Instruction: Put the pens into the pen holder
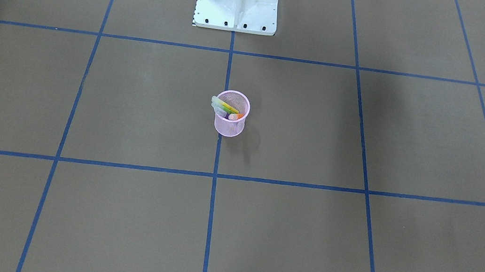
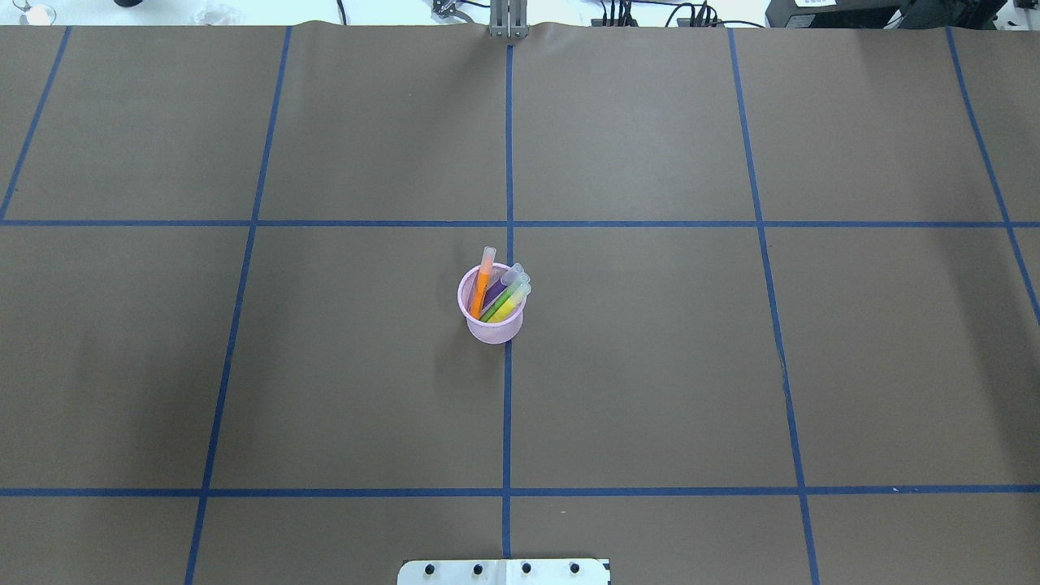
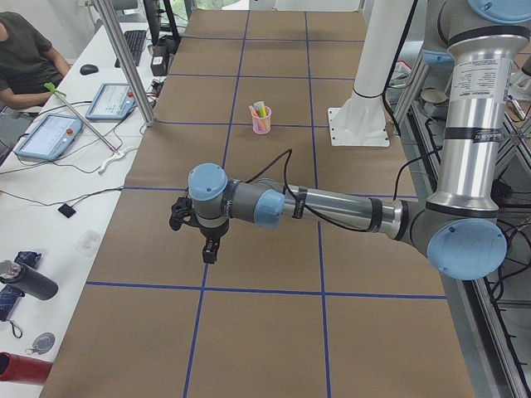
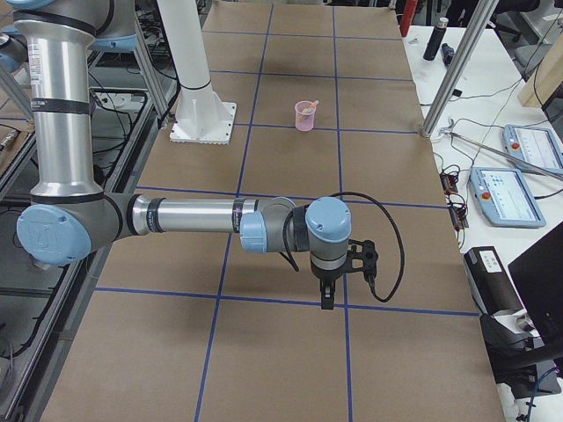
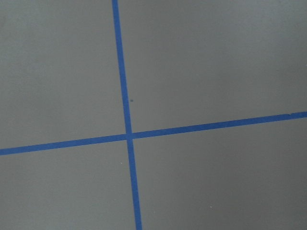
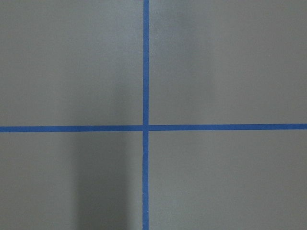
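Note:
The pink wire-mesh pen holder (image 2: 493, 326) stands upright at the table's middle, on the centre blue line; it also shows in the front view (image 1: 229, 125). Inside it lean the orange pen (image 2: 483, 284), the purple pen (image 2: 494, 291), the green pen (image 2: 498, 309) and the yellowish pen (image 2: 511, 301), cap ends up. No pen lies on the table. My left gripper (image 3: 207, 254) hangs over the table far from the holder (image 3: 261, 124). My right gripper (image 4: 327, 299) does the same at the other end, far from the holder (image 4: 305, 117). I cannot tell whether either is open or shut.
The robot's white base (image 1: 238, 0) stands behind the holder. Brown paper with blue tape lines (image 2: 508, 406) covers the table. Both wrist views show only paper and tape crossings. A person (image 3: 25, 58), tablets and bottles are on the side bench, off the table.

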